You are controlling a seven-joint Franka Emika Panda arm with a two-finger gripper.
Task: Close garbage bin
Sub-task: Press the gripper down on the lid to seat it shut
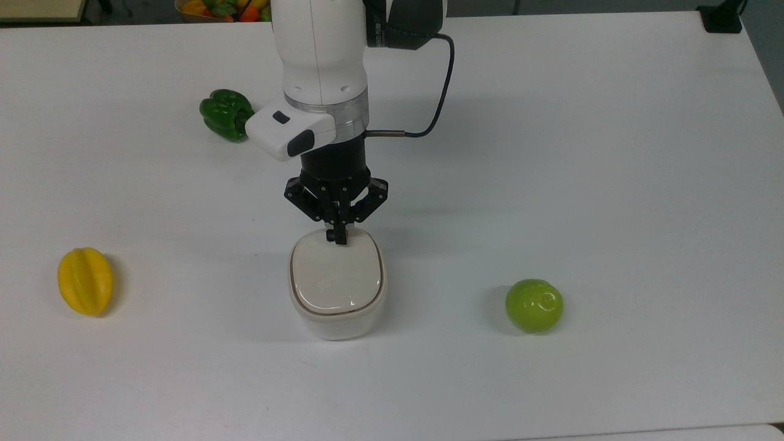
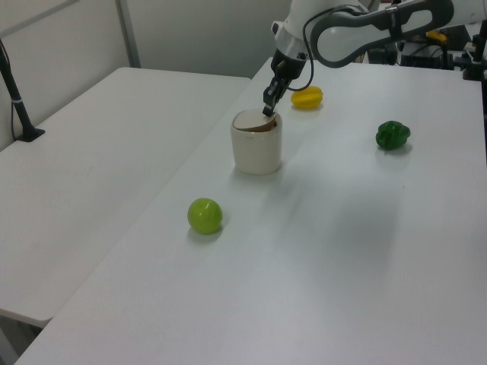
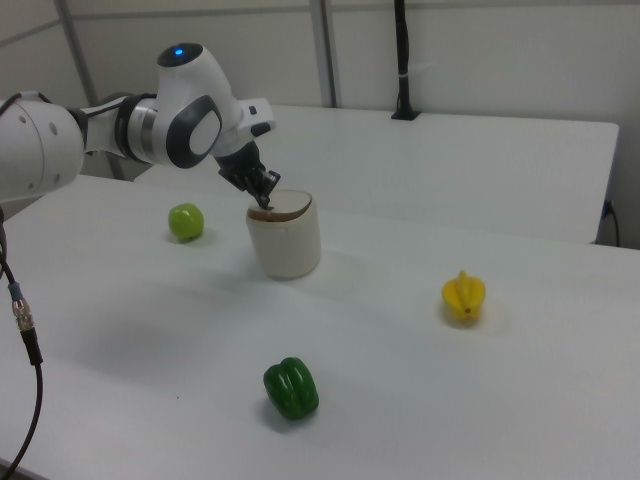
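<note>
A cream garbage bin [image 1: 337,288] stands mid-table, between a yellow fruit [image 1: 85,280] and a green fruit [image 1: 534,305]. The robot's hand [image 1: 337,236], fingers pinched narrow and holding nothing, presses the lid [image 1: 335,274] at its far edge; the lid lies nearly flat.

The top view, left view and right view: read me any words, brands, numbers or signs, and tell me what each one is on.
None can be read. The black gripper body above the cream-white plastic garbage bin shows no legible lettering. The bin, the white table, green bell pepper, yellow star fruit and round green fruit carry no print.
</note>
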